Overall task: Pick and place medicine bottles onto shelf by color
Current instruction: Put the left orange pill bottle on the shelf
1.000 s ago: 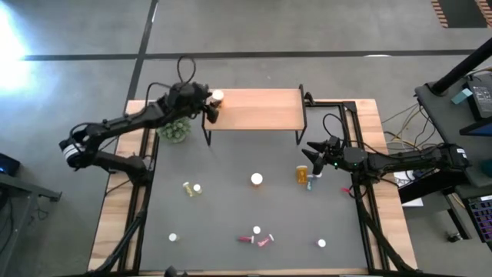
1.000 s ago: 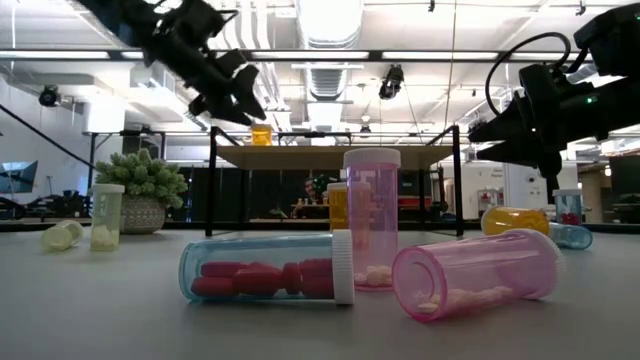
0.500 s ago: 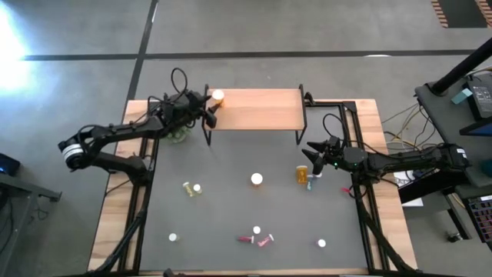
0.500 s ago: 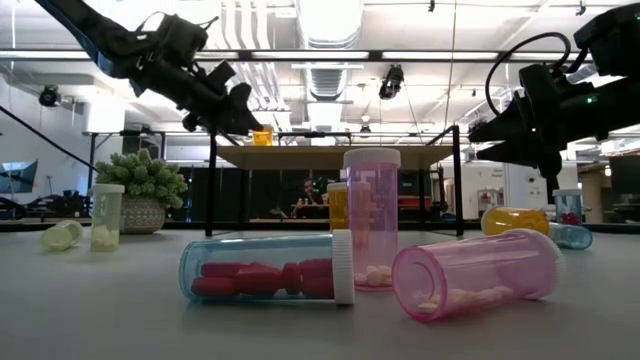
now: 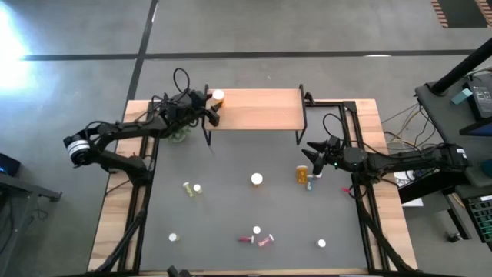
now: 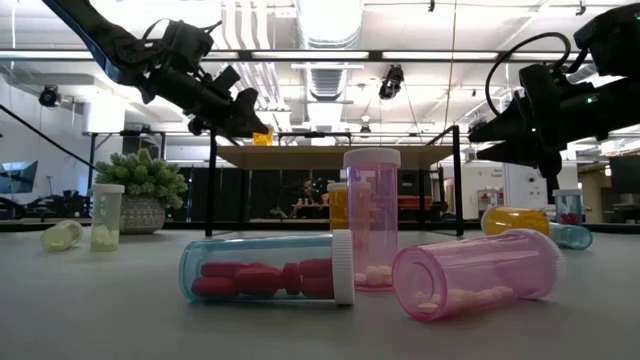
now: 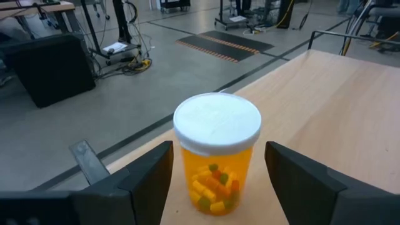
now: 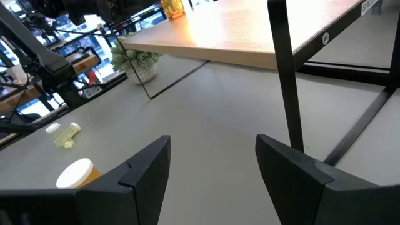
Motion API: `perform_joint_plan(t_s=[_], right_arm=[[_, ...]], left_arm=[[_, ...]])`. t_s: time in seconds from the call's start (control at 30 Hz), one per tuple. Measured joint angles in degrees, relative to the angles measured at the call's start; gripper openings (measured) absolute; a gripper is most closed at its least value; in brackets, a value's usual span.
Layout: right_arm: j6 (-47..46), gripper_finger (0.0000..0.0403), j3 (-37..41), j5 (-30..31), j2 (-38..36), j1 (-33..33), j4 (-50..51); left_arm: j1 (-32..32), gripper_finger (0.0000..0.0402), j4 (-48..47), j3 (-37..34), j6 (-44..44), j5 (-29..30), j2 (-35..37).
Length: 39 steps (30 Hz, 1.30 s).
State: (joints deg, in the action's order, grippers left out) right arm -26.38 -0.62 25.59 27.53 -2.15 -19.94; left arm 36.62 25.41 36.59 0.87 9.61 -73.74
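The left gripper is open, its fingers either side of the orange bottle standing upright on the shelf corner. The right gripper is open, just beside a fallen orange bottle on the table.

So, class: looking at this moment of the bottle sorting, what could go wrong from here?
1. The orange bottle stands near the shelf corner, between the open fingers of the left gripper. A sideways pull-back might tip it off.
2. The right gripper waits open beside the shelf's black leg. A careless reach for the orange bottle on the table might clip it.
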Motion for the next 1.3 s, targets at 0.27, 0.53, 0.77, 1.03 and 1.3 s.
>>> perform_joint_plan(t_s=[0.27, 0.53, 0.77, 1.03, 1.3], right_arm=[[0.0, 0.0224, 0.0, 0.0, 0.0, 0.0, 0.0], [0.0, 0.0224, 0.0, 0.0, 0.0, 0.0, 0.0], [0.0, 0.0224, 0.0, 0.0, 0.0, 0.0, 0.0], [0.0, 0.0224, 0.0, 0.0, 0.0, 0.0, 0.0], [0.0, 0.0224, 0.0, 0.0, 0.0, 0.0, 0.0]], left_arm=[[0.0, 0.0247, 1.5, 1.3, 0.0, 0.8, -2.6], [0.0, 0.0247, 3.9, 1.8, 0.0, 2.9, -4.3], [0.0, 0.0247, 4.2, 2.0, -0.1, 4.3, -4.7], [0.0, 0.0247, 5.4, 2.0, -0.3, 5.8, -5.1], [0.0, 0.0247, 7.3, 2.9, -0.3, 7.0, -7.3]])
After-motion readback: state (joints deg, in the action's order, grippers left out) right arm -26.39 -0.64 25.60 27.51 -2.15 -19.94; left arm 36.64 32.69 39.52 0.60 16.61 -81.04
